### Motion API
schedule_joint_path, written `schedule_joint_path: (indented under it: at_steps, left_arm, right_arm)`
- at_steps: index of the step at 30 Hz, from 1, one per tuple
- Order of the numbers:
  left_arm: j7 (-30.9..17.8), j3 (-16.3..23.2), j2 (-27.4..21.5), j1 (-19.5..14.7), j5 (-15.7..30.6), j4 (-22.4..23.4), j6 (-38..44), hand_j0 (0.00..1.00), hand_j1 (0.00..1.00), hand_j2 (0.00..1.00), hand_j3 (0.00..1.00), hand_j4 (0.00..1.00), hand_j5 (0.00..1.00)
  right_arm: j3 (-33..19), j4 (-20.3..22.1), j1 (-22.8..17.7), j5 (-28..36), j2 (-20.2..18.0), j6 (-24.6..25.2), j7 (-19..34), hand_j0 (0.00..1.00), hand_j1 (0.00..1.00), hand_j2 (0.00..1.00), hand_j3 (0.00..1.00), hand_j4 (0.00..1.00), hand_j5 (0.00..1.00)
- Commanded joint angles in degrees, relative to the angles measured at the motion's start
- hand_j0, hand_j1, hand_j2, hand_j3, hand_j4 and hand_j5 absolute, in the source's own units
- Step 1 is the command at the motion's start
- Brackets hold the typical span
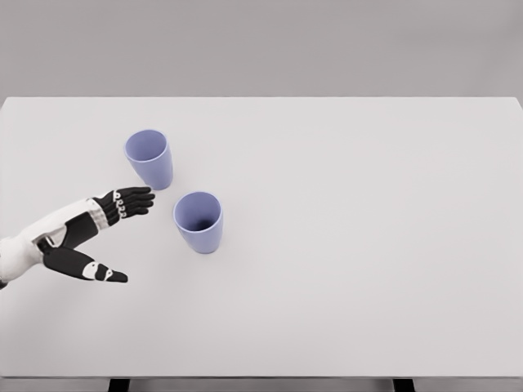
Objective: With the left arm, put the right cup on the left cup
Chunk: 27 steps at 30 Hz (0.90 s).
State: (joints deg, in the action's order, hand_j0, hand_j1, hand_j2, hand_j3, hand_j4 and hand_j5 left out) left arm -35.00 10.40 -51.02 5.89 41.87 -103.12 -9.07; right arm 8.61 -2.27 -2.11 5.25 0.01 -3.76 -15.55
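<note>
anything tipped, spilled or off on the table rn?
Nothing stands out. Both purple cups stand upright and apart on the white table: the left cup farther back, the right cup nearer. The left hand is open beside them, touching neither.

Only one arm shows, entering at the lower left of the frame from the left edge. Its white forearm slants up and to the right, ending in a black wrist section. The left robot hand (90, 237) sits at the left middle of the frame, spread wide and holding nothing. The four fingers (131, 201) lie together, stretched toward the right, with pale marks across the knuckles. The thumb (94, 269) splays away below them, pointing to the lower right, so a broad gap opens between thumb and fingers. The right arm does not appear anywhere in the frame.
</note>
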Motion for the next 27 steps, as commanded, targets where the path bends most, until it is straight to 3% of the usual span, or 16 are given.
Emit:
schedule_joint_path:
  at_steps: [1,5,11,27]
  left_arm:
    - [0.0,-0.1,1.5,0.0,-0.6,-0.1,1.6,1.0,1.0,1.0,1.0,1.0,1.0]
    - [0.0,-0.2,3.4,0.0,-2.9,0.0,2.9,1.0,1.0,1.0,1.0,1.0,1.0]
    - [5.3,-1.0,6.8,-0.3,-5.6,0.3,4.8,1.0,1.0,1.0,1.0,1.0,1.0]
    - [5.4,-2.8,14.5,0.0,-10.4,1.8,4.8,1.0,1.0,1.0,1.0,1.0,1.0]
  right_arm:
    - [0.0,0.0,0.0,0.0,0.0,0.1,0.0,1.0,1.0,1.0,1.0,1.0,1.0]
    - [0.0,0.0,0.0,0.0,0.0,0.0,0.0,1.0,1.0,1.0,1.0,1.0,1.0]
    - [0.0,0.0,0.0,0.0,0.0,0.1,0.0,1.0,1.0,1.0,1.0,1.0,1.0]
    - [0.0,0.0,0.0,0.0,0.0,0.0,0.0,1.0,1.0,1.0,1.0,1.0,1.0]
